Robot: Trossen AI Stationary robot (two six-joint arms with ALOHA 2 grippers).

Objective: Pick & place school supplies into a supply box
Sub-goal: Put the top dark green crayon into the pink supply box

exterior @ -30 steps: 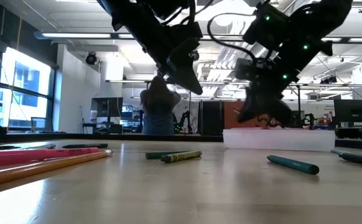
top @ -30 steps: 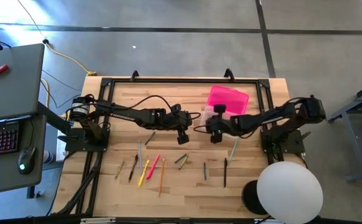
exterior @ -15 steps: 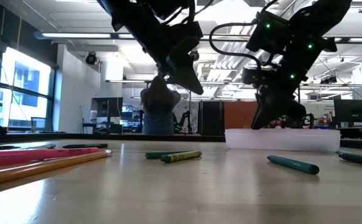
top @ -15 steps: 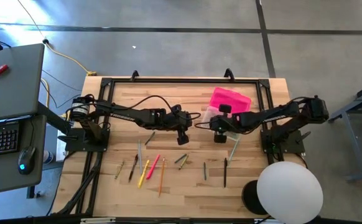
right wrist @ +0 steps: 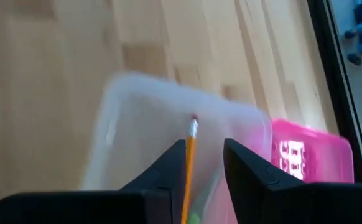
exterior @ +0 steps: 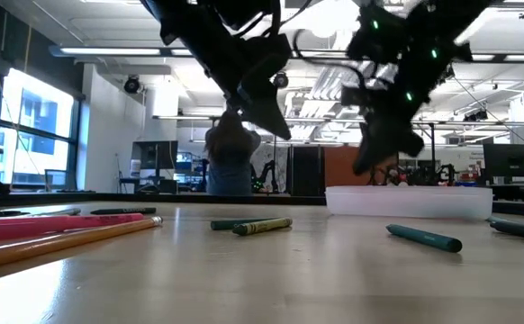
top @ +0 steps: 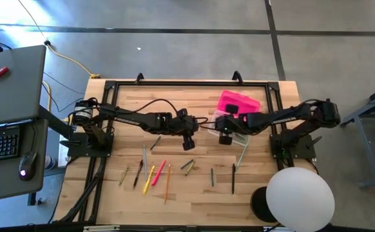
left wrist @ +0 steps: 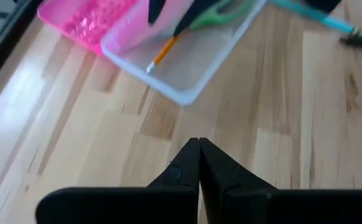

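Here the right gripper (top: 225,136) hangs over the near end of the supply box (top: 238,136), at the back right part of the wooden counter (top: 194,193). In the right wrist view its jaws stand a little apart with an orange pencil (right wrist: 188,163) between them; the pencil's eraser end points out over the clear tray of the box. Whether the jaws press on the pencil or only stand beside it, I cannot tell. In the left wrist view the same orange pencil (left wrist: 161,55) shows slanted above the clear tray (left wrist: 187,59), and a green-handled thing, probably the scissors (left wrist: 221,11), is seen at the tray too. The pink lid (top: 239,103) lies open on the far side of the tray, touching it.

The left gripper (top: 187,142) hovers above the middle of the counter, well apart from the box, and its jaws are closed on nothing, the two tips touching in the left wrist view.

The other school supplies lie on the front half of the counter: a yellow pencil (top: 152,174), a pink-red one (top: 158,169), an orange one (top: 168,182), a dark pen (top: 233,178), a small green one (top: 212,176) and a pale long one (top: 241,154) just beside the box. In the low view a green crayon (exterior: 424,238) lies near the tray (exterior: 410,202).
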